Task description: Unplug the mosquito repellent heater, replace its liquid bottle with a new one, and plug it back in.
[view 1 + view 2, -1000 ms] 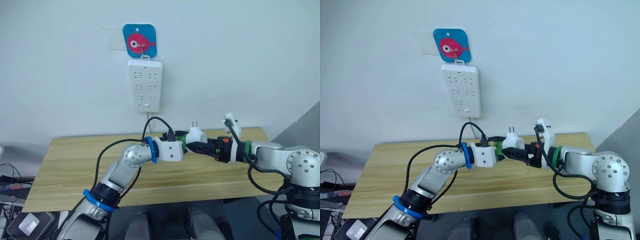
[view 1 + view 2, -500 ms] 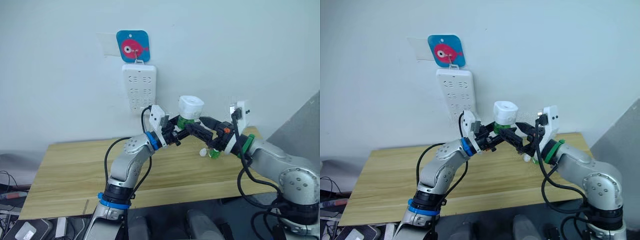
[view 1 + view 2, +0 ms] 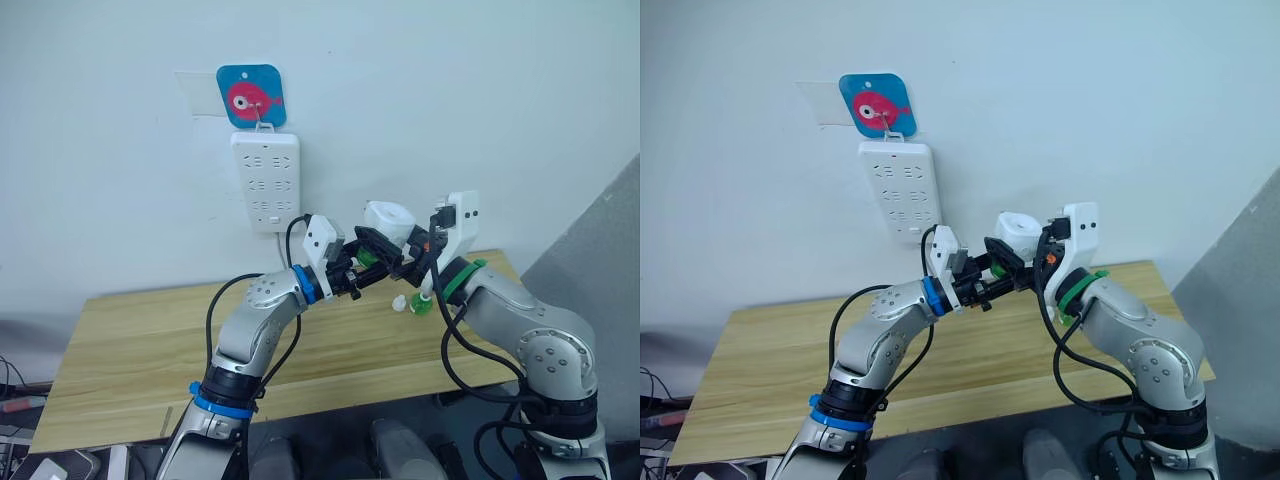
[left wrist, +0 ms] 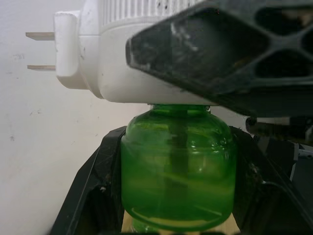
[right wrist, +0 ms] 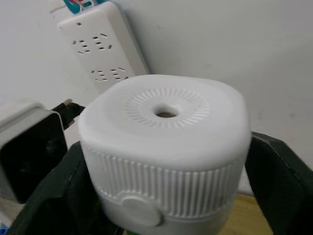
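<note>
The mosquito repellent heater [image 3: 388, 219] is held in the air in front of the wall, vent hole up, with its prongs [image 4: 41, 51] sticking out sideways. A green liquid bottle [image 4: 178, 181] hangs under it, neck in the heater's base. My left gripper [image 3: 366, 260] is shut on this bottle, one black finger [image 4: 90, 196] on each side. My right gripper [image 3: 402, 240] is shut on the heater's ribbed white body [image 5: 164, 147]. A second green bottle [image 3: 421, 304] stands on the table below my right wrist, next to a small white cap [image 3: 399, 303].
A long white power strip [image 3: 264, 182] hangs on the wall from a blue fish hook [image 3: 251, 97], up and to the left of the heater. The wooden table [image 3: 150, 340] runs below both arms. A grey panel stands at the far right.
The camera view has shifted. Both grippers lifted the heater and bottle higher above the table and turned the heater vent-up. The right wrist has since drawn closer to the heater.
</note>
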